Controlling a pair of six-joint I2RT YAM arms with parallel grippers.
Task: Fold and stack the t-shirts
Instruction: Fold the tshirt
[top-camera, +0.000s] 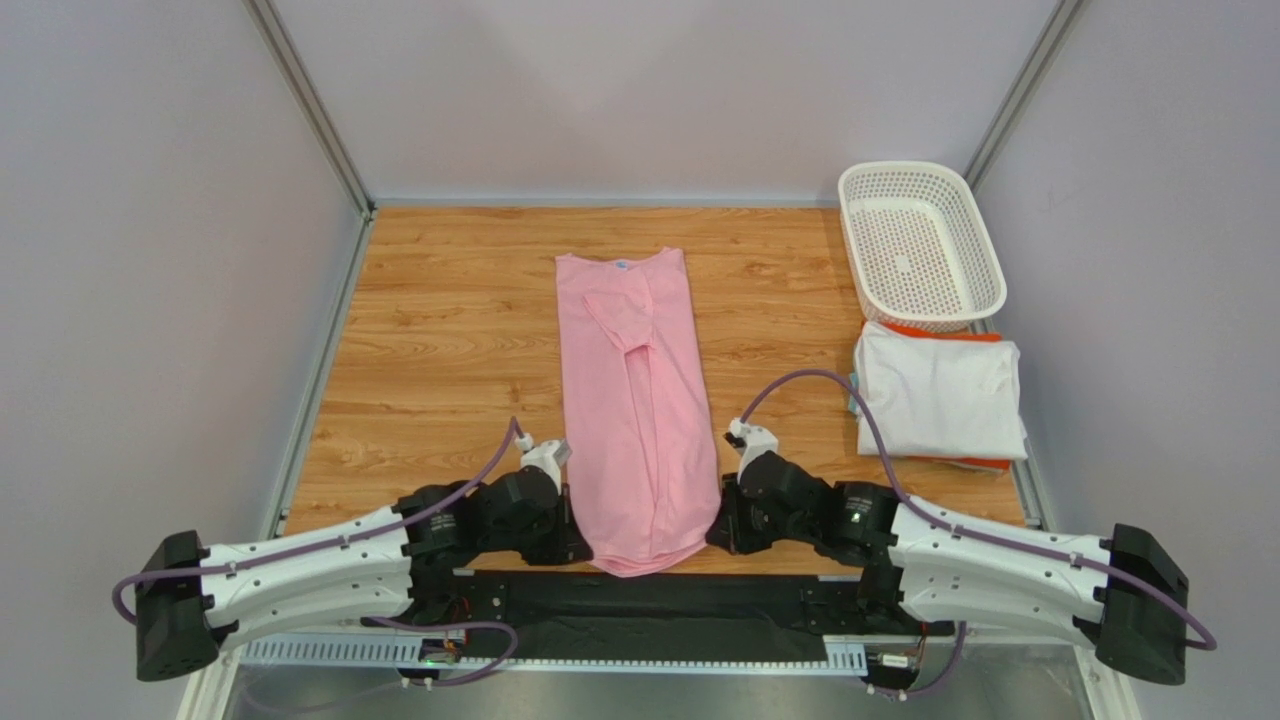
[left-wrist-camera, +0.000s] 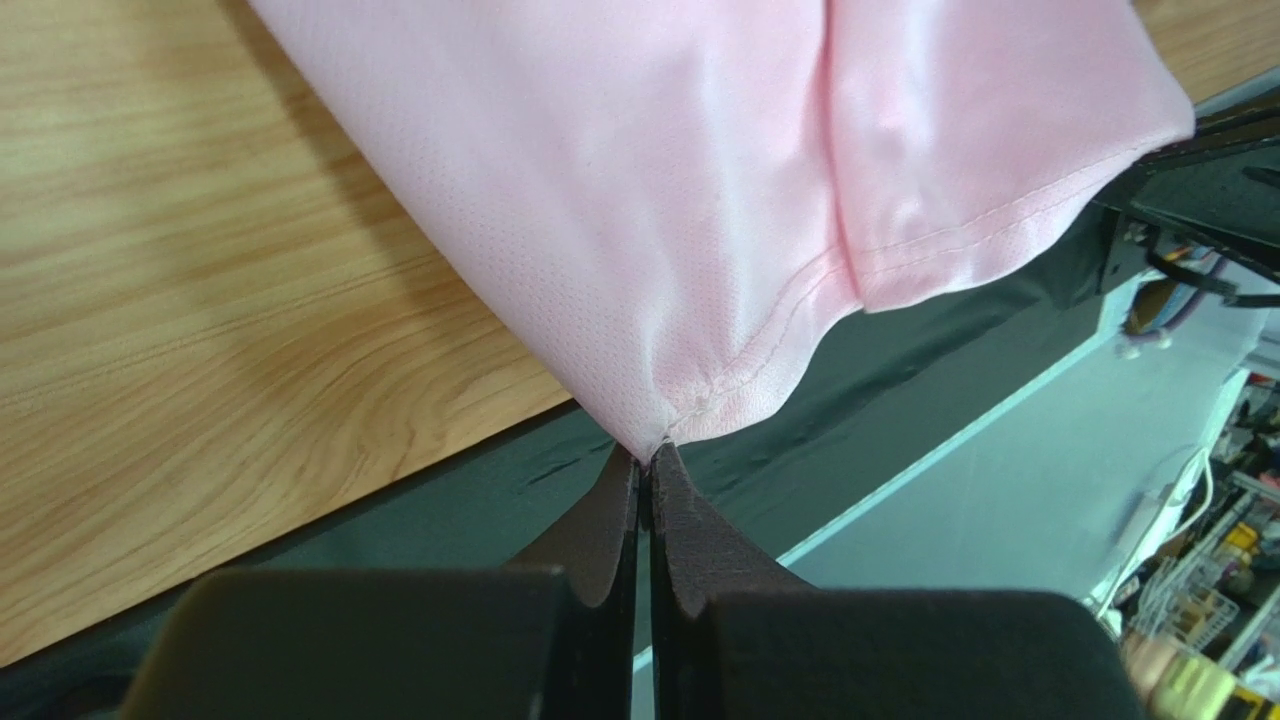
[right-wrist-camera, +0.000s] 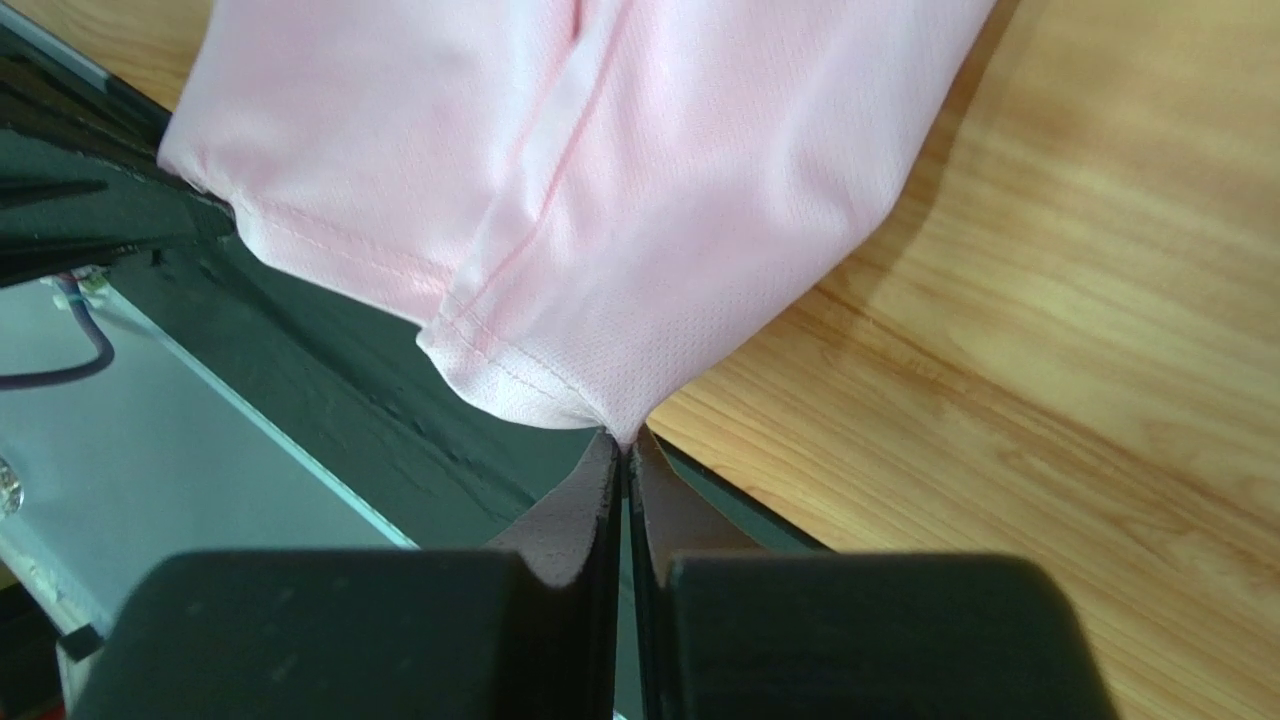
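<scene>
The pink t-shirt (top-camera: 639, 398) lies as a long narrow strip down the middle of the wooden table, sides folded in, its hem hanging over the near edge. My left gripper (top-camera: 576, 525) is shut on the hem's left corner, seen in the left wrist view (left-wrist-camera: 651, 450) with the pink t-shirt (left-wrist-camera: 676, 180) above it. My right gripper (top-camera: 718, 528) is shut on the hem's right corner, seen in the right wrist view (right-wrist-camera: 624, 438) below the pink t-shirt (right-wrist-camera: 601, 165). The white t-shirt lies folded on top of an orange one at the right.
A white perforated basket (top-camera: 920, 243) stands at the back right, just behind the white shirt. Bare wooden table (top-camera: 436, 345) spreads to the left of the pink shirt. A black mat (top-camera: 646, 615) runs along the near edge between the arm bases.
</scene>
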